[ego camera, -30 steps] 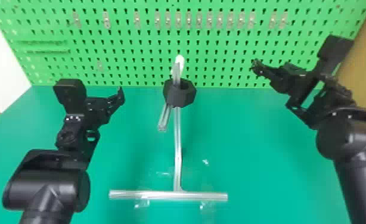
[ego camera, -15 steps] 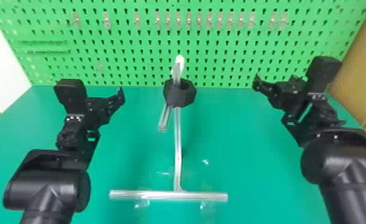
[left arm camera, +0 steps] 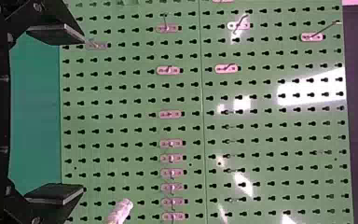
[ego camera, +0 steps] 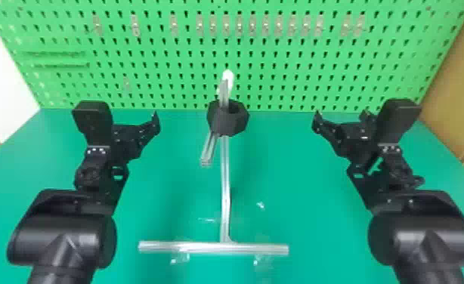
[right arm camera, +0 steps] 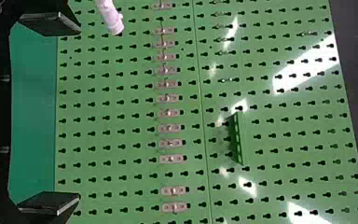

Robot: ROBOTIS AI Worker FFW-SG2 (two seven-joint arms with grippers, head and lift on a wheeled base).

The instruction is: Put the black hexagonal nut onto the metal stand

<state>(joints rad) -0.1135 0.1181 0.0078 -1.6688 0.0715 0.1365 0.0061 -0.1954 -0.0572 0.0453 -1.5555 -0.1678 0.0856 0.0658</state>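
The right gripper [ego camera: 341, 115] now sits closer to the robot and a little further inward than before; the black arm [ego camera: 412, 223] behind it is swung inward too. The gripper perhaps sits lower, though height is hard to judge.

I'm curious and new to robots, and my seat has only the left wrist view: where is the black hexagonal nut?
Observer: On the silver metal stand, with a slim bar rising at its opening; the nut touches neither arm.

Visitor: Is the black two-fingered right end effector open?

Observer: Yes, its fingers are apart, holding nothing.

Visitor: What's under the stand?

Observer: Its long silver crossbar lies on the flat green table.
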